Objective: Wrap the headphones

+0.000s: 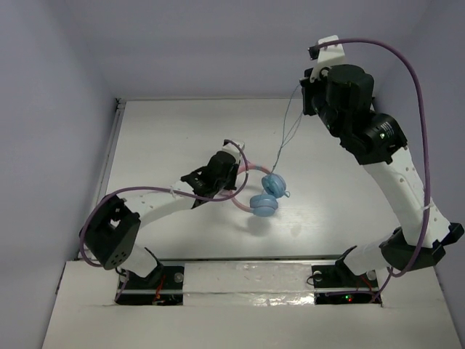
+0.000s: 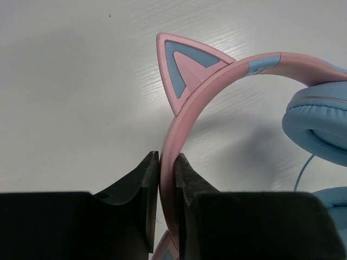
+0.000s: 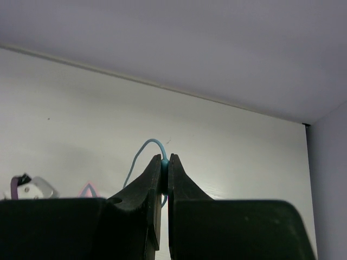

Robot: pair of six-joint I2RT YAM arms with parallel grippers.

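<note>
The headphones are held up above mid-table: a pink cat-ear headband (image 1: 245, 169) and two round light-blue ear cups (image 1: 267, 195). My left gripper (image 1: 231, 166) is shut on the headband (image 2: 174, 149), with a pink ear (image 2: 181, 65) just beyond the fingertips and an ear cup (image 2: 320, 127) at the right. The thin light-blue cable (image 1: 285, 134) rises from the cups up to my right gripper (image 1: 304, 91), which is raised above the far right of the table. In the right wrist view that gripper (image 3: 164, 158) is shut on the cable (image 3: 142, 150), which loops over the fingertips.
Thick purple robot cables (image 1: 418, 87) run along both arms. A raised edge (image 1: 112, 145) borders the table on the left, and the back wall meets it behind (image 1: 218, 96). The arm bases stand at the near edge (image 1: 247, 280).
</note>
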